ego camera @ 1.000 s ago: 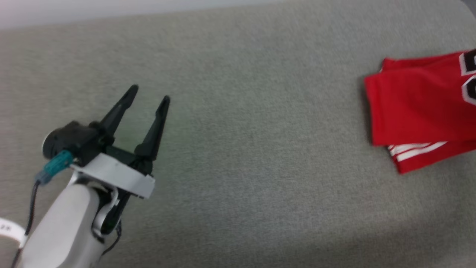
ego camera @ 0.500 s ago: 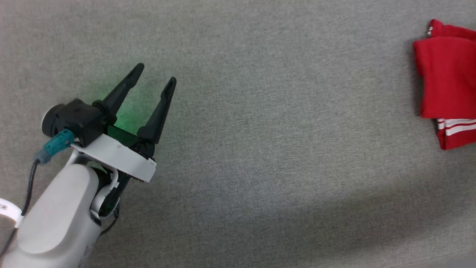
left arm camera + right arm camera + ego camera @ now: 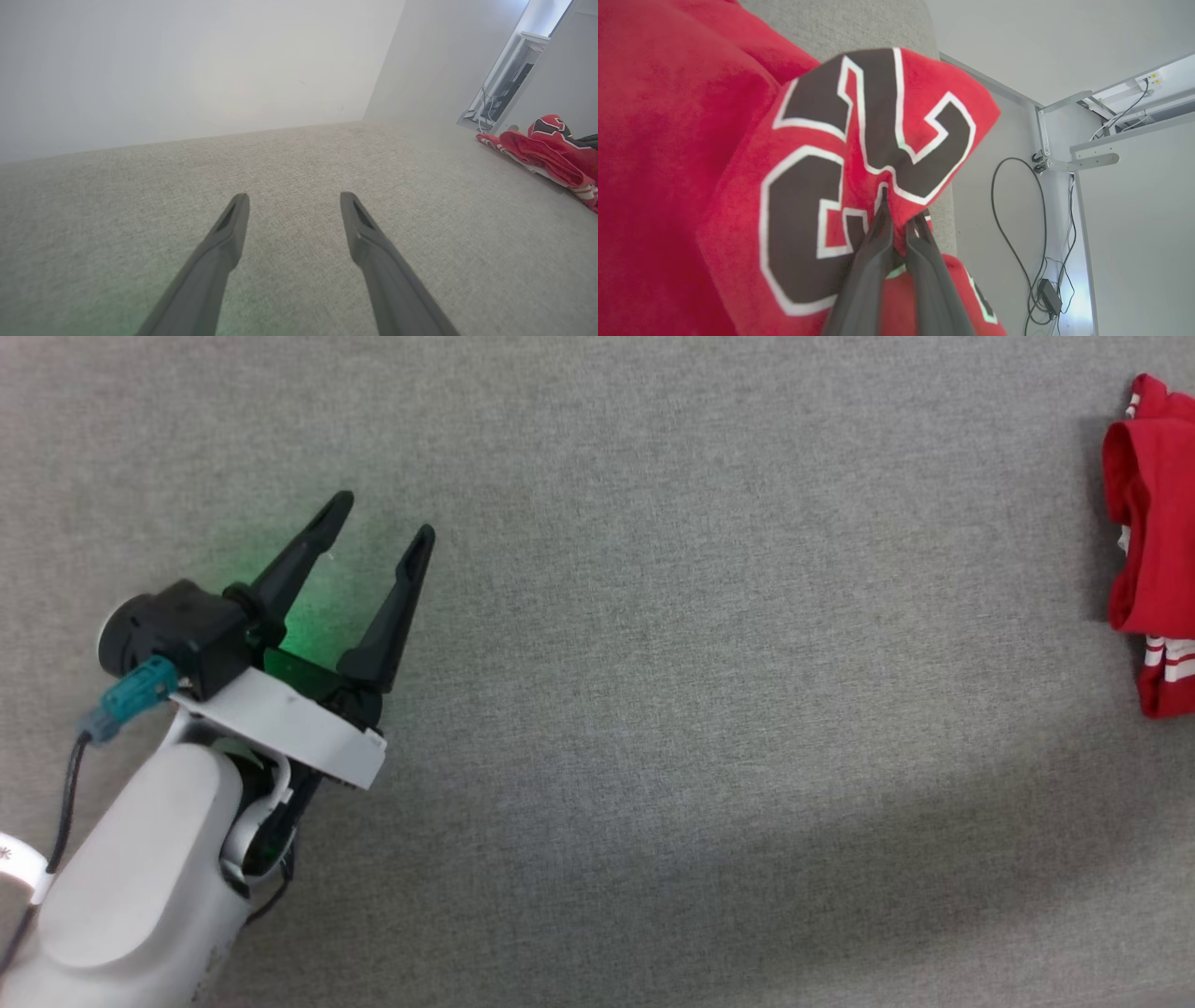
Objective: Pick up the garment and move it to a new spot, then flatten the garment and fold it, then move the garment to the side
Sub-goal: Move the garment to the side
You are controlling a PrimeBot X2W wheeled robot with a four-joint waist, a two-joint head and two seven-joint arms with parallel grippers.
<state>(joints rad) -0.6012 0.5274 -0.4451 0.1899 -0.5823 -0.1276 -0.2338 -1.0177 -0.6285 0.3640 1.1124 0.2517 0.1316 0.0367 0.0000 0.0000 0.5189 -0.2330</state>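
The garment point(image 3: 1155, 546) is bright red with thin red-and-white stripes, folded and bunched at the far right edge of the grey surface in the head view. From the left wrist it appears low at the right as the garment point(image 3: 551, 149). My left gripper point(image 3: 381, 523) hovers open over the grey surface at the left, far from the cloth, with nothing between its fingers point(image 3: 229, 233). In the right wrist view my right gripper point(image 3: 901, 214) is shut on a fold of the garment point(image 3: 691, 140), pinching the fabric by the black, white-edged number print.
The grey fabric surface point(image 3: 700, 663) stretches between my left gripper and the cloth. A pale wall point(image 3: 187, 70) rises behind it. Past the surface's right edge, cables point(image 3: 1017, 233) and a metal frame point(image 3: 1078, 163) hang by the wall.
The head view has shifted, so the garment now sits further right and more cut off. Its visible part looks more bunched than before. My left gripper stays open in about the same pose.
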